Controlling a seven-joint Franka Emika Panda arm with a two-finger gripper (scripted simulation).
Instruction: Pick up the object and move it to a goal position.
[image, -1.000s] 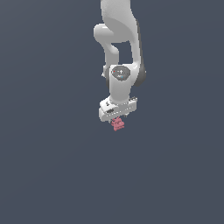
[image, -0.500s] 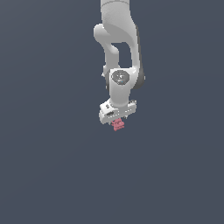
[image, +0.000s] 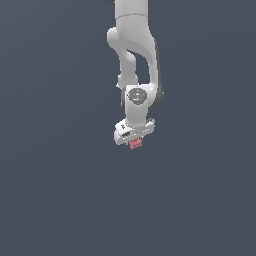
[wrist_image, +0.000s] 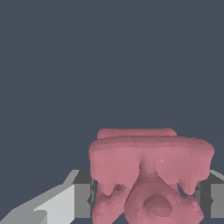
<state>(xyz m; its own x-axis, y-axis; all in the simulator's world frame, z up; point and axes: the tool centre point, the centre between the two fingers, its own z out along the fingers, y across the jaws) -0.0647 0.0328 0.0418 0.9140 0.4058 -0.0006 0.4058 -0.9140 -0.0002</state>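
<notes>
The object (image: 135, 144) is a tiny pink-red ridged piece resting just under the white arm's hand in the exterior view. My gripper (image: 135, 143) is shut on it, and the hand hides most of the fingers there. In the wrist view the object (wrist_image: 148, 170) fills the space between my two grey fingers (wrist_image: 82, 194), whose pads press on its two sides. It still rests on the dark grey floor (image: 60, 190). No goal marker shows in either view.
Only the plain dark grey floor surrounds the arm (image: 132, 45) in the exterior view. The wrist view shows the same plain dark grey surface (wrist_image: 109, 57) beyond the object.
The arm has come down a little to the pink-red object in the exterior view, about the same place sideways. The grip on the object is new.
</notes>
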